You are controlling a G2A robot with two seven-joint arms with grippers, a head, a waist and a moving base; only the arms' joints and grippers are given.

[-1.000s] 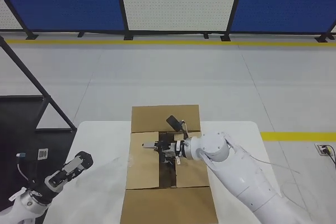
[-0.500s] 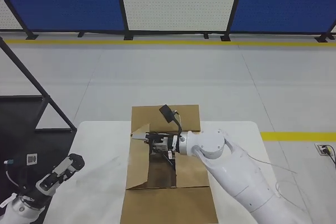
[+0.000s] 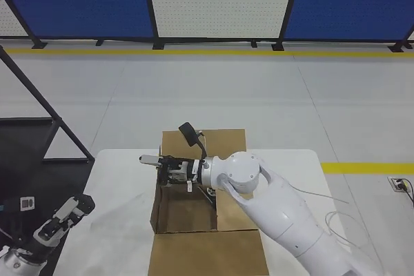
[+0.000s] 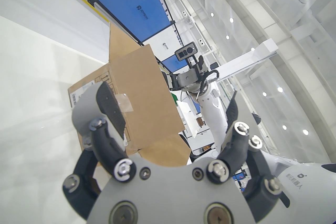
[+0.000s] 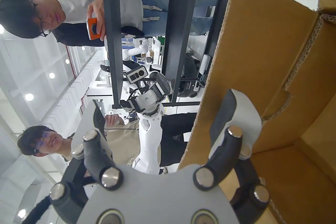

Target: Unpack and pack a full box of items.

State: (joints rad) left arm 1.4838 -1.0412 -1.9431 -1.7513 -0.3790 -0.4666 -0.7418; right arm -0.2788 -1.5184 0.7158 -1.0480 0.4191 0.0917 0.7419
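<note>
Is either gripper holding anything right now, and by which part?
Nothing is gripped. The right gripper is open, its fingers on either side of the box flap at its edge. The left gripper is open and empty.

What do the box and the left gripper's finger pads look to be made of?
Box: brown corrugated cardboard, matte; the fluted layer shows along its cut flap edges. Pads on the left gripper: black, likely rubber, matte with a fine dotted texture.
</note>
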